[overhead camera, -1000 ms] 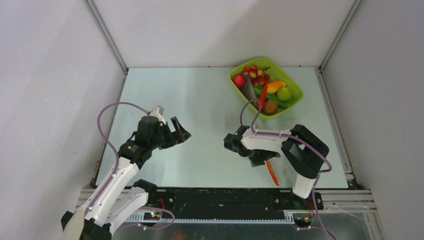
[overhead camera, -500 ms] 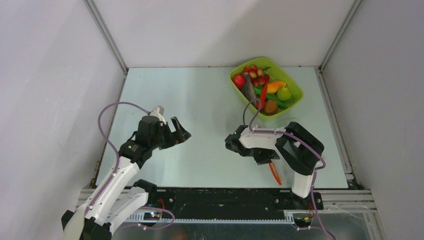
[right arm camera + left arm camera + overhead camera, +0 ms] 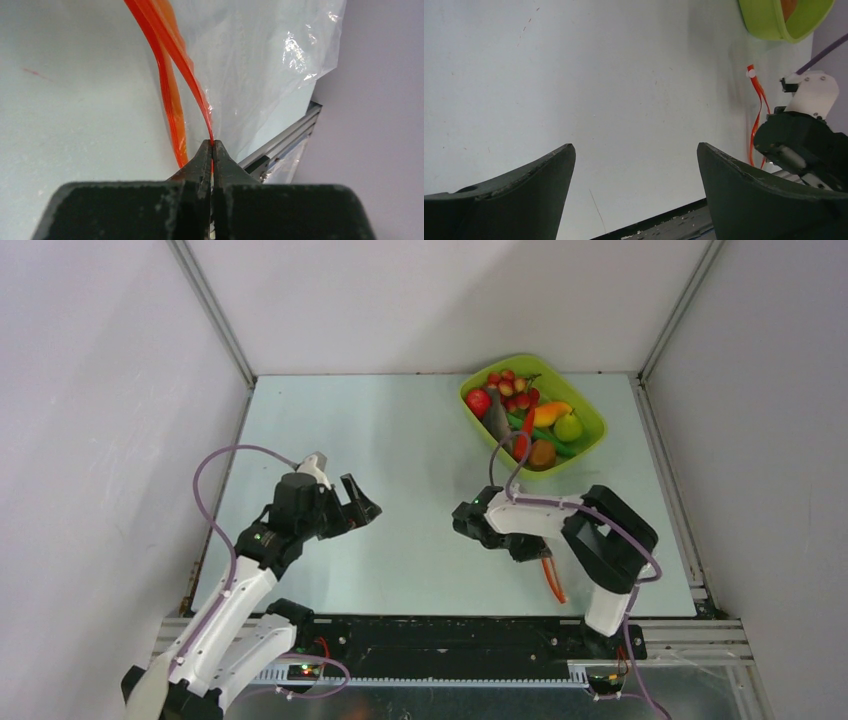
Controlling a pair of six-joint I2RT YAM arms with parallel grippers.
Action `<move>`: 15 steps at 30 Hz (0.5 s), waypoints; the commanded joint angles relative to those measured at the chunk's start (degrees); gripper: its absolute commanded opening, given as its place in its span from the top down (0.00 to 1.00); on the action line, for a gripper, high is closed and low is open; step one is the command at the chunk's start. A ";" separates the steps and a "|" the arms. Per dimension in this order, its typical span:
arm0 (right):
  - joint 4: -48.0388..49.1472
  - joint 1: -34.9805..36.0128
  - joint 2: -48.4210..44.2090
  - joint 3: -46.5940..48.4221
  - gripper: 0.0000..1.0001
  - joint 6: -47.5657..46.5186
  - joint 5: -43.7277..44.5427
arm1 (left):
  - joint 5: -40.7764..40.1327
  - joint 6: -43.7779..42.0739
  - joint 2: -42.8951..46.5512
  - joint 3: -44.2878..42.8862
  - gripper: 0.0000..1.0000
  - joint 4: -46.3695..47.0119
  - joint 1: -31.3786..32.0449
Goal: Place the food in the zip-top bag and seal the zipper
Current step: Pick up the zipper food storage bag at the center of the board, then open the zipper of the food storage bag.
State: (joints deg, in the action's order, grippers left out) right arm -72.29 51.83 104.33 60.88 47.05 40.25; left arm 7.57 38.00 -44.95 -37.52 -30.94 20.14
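The zip-top bag is clear plastic lying at the near right of the table. Its orange-red zipper has its two strips parted, and my right gripper is shut on one of them. From above, the zipper trails out from under the right gripper. The left wrist view shows the zipper with its white slider. The food lies in the lime-green tray: grapes, apple, pear, kiwi. My left gripper hovers open and holds nothing, well left of the bag.
The tray sits at the far right corner of the table, beyond the right arm. A metal rail runs along the table's near edge, just in front of the bag. White walls enclose the table on three sides.
My right gripper has closed from open onto one strip of the zipper, and the strip has shifted slightly. The left arm has not moved.
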 commanded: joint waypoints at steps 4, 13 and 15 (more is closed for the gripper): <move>9.12 1.10 -15.76 1.50 1.00 -4.52 -4.62 | 1.32 0.88 3.23 -0.07 0.02 0.19 1.31; 37.91 4.73 -33.92 0.50 1.00 -13.67 -33.14 | -4.10 3.47 1.26 -6.12 0.02 2.35 16.06; 42.19 4.76 -34.75 0.47 1.00 -13.27 -36.93 | -6.22 3.44 0.02 -8.54 0.02 1.90 19.41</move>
State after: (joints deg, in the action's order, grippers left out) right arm -45.39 55.96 71.46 60.88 36.12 15.73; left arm 5.41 40.36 -43.59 -39.66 -31.03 34.52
